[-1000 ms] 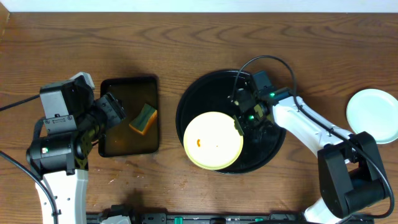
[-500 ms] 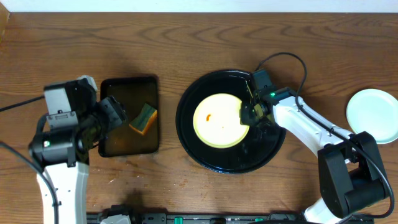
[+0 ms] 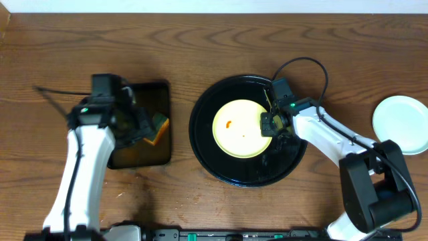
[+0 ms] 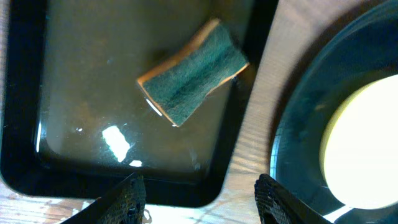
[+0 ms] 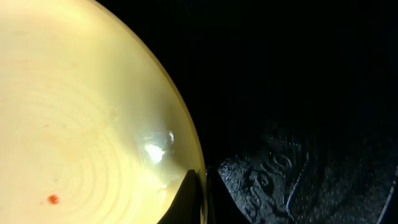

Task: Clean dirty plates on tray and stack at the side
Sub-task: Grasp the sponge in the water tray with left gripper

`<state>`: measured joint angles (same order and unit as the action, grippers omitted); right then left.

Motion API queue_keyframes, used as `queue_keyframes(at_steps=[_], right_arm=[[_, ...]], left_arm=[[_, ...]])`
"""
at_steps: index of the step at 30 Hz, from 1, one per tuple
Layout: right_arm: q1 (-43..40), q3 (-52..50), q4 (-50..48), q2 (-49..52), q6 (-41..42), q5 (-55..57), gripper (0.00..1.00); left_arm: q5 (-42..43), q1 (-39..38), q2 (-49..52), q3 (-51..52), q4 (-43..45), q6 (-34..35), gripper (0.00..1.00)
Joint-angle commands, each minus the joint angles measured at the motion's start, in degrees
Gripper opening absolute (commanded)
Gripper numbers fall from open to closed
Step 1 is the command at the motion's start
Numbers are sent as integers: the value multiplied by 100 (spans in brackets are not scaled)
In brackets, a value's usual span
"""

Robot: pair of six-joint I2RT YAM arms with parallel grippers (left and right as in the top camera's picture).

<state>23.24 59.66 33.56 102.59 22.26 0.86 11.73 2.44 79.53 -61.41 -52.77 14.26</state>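
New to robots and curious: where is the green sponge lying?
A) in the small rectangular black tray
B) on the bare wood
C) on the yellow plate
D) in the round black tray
A: the sponge lies inside the rectangular tray, well apart from the yellow plate.

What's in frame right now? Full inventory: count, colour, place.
yellow plate: 1, pale yellow, lying in the round tray
smear: 1, orange-red, on the yellow plate, left of its centre
round tray: 1, glossy black, centre-right of the table
pale plate: 1 seen, whitish, on the table at the far right edge
rectangular tray: 1, black, left of the round tray
sponge: 1, green over orange, inside the rectangular tray
table: 1, brown wood, under everything
left arm: 1, white and black, jaws open and empty over the rectangular tray's edge
right arm: 1, white and black, jaws shut on the yellow plate's right rim
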Motion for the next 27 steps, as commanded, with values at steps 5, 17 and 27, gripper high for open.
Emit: queue_keyframes(at_steps=[5, 17, 27], right_arm=[[11, -79, -201, 203, -616, 181, 1], [9, -79, -170, 203, -929, 103, 1], [9, -79, -186, 203, -927, 101, 1]], left_arm=[[-1139, -291, 1139, 17, 535, 101, 58], [-857, -291, 2444, 33, 1368, -907, 37], [-791, -249, 2667, 37, 981, -507, 7]])
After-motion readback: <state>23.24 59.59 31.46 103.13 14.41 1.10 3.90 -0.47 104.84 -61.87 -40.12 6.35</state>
